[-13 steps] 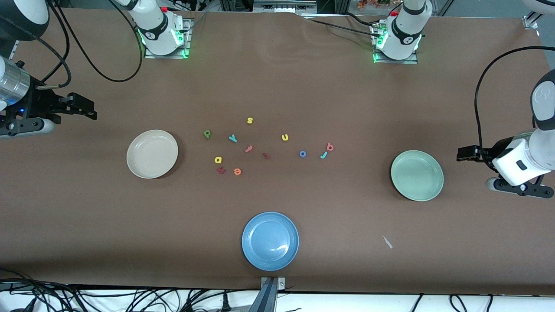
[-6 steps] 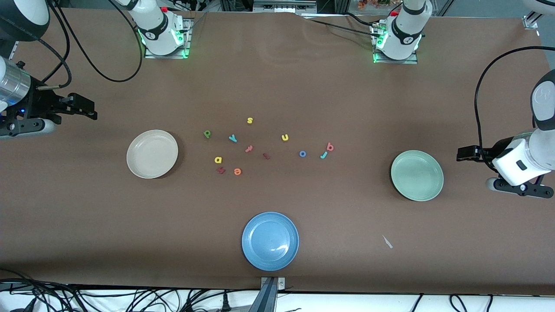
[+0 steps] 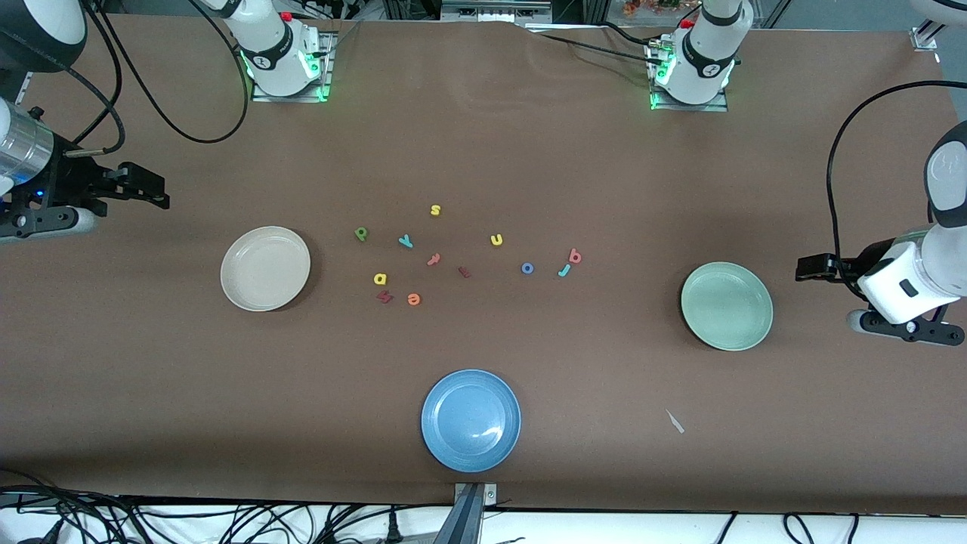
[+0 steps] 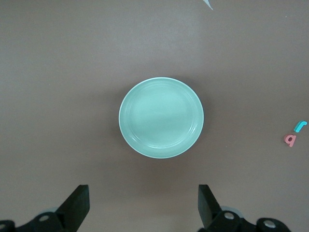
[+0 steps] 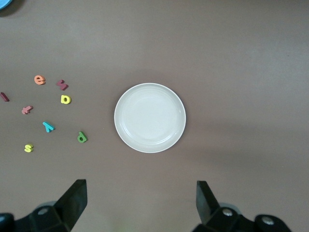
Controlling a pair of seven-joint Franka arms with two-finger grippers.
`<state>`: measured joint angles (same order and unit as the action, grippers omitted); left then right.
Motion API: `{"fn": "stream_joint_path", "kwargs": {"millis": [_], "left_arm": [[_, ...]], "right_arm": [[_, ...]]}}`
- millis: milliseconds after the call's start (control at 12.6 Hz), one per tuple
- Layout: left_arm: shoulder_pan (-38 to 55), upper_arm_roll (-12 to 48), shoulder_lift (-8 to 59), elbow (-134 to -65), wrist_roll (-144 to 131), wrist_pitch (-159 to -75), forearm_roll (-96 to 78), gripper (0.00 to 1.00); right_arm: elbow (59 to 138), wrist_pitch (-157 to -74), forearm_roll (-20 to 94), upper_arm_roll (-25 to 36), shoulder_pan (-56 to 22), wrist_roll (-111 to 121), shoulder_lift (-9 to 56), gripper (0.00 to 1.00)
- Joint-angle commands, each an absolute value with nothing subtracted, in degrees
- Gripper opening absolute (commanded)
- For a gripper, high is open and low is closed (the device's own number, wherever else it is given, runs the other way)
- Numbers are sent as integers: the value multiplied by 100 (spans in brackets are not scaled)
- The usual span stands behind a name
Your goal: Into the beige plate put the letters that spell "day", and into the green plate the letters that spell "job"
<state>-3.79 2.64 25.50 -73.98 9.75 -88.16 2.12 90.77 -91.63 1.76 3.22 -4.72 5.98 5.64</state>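
The beige plate [image 3: 265,268] [image 5: 149,117] lies empty toward the right arm's end, the green plate [image 3: 727,306] [image 4: 161,117] empty toward the left arm's end. Between them lie a green d [image 3: 361,233] [image 5: 82,137], teal y [image 3: 406,241] [image 5: 48,127], yellow a [image 3: 380,279] [image 5: 65,99], blue o [image 3: 527,267], teal j [image 3: 563,270] [image 4: 300,126] and pinkish b [image 3: 575,257] [image 4: 289,140]. My right gripper [image 3: 162,193] [image 5: 141,191] hangs open high beside the beige plate. My left gripper [image 3: 802,270] [image 4: 143,193] hangs open beside the green plate.
A blue plate [image 3: 471,420] sits near the table's front edge. Other letters lie among the task's: yellow s [image 3: 435,210], yellow u [image 3: 496,239], orange e [image 3: 412,299] and three red ones [image 3: 434,259]. A small white scrap [image 3: 675,421] lies nearer the camera than the green plate.
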Motion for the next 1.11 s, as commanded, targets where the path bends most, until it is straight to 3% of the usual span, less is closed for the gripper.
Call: {"fn": "stream_joint_path", "kwargs": {"millis": [0, 1032], "left_arm": [[-369, 229, 2514, -7436, 1108, -8886, 70, 100], [-387, 229, 2522, -7409, 1037, -8877, 44, 100]], "right_arm": [[8965, -9053, 211, 334, -475, 694, 606, 100], [8947, -9061, 220, 343, -448, 712, 606, 100]]}}
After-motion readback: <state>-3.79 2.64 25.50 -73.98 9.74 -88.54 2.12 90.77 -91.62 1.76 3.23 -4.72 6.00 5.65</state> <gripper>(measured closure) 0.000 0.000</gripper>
